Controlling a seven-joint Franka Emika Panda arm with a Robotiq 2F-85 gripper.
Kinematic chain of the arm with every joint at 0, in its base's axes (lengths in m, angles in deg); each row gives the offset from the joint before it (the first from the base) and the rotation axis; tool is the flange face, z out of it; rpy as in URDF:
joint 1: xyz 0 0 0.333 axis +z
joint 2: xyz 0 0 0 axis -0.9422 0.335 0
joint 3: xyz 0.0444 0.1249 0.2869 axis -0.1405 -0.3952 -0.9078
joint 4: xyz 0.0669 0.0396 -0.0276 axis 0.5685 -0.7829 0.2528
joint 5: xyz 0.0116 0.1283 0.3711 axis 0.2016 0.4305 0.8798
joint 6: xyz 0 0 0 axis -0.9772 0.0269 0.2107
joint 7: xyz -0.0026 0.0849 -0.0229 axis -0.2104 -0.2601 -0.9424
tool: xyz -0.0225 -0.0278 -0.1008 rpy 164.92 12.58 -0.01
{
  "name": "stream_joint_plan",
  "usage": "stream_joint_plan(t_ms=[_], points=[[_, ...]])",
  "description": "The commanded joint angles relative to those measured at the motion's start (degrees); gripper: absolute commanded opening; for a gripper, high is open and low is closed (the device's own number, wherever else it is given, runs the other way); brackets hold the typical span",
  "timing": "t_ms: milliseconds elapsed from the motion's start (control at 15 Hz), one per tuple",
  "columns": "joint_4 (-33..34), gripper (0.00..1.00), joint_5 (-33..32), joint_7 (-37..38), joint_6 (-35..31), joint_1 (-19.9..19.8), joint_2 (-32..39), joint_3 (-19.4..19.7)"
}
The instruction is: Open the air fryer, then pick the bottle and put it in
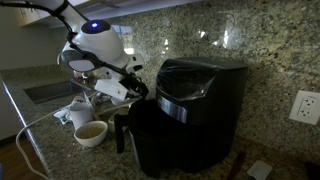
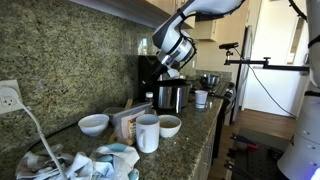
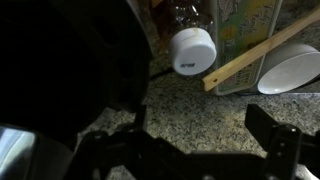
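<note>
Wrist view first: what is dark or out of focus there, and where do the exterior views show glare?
In the wrist view the air fryer is an almost featureless black mass and the gripper is soft and dim, while the bottle cap is bright and fairly sharp. In an exterior view, glare spots the granite wall and the fryer's glossy top.

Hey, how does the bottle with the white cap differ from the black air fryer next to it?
The air fryer is a big boxy appliance; the bottle is far smaller. The air fryer is glossy black with a silver band; the bottle has a round white cap and a brownish body. Both sit side by side on the granite counter.
</note>
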Motion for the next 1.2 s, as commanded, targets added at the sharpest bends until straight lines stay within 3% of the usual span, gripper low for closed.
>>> stream_joint_plan(t_ms=[0, 467, 1067, 1133], points=[[0.2, 1.00, -1.2, 0.4, 0.1, 0.9, 0.5, -0.1], [1.5, 1.00, -9.1, 5.1, 1.1, 4.7, 3.0, 1.5], [4.8, 1.00, -27.9, 23.8, 3.6, 13.7, 4.2, 11.3], [5.3, 1.00, -32.0, 27.4, 4.1, 12.9, 4.3, 10.6]])
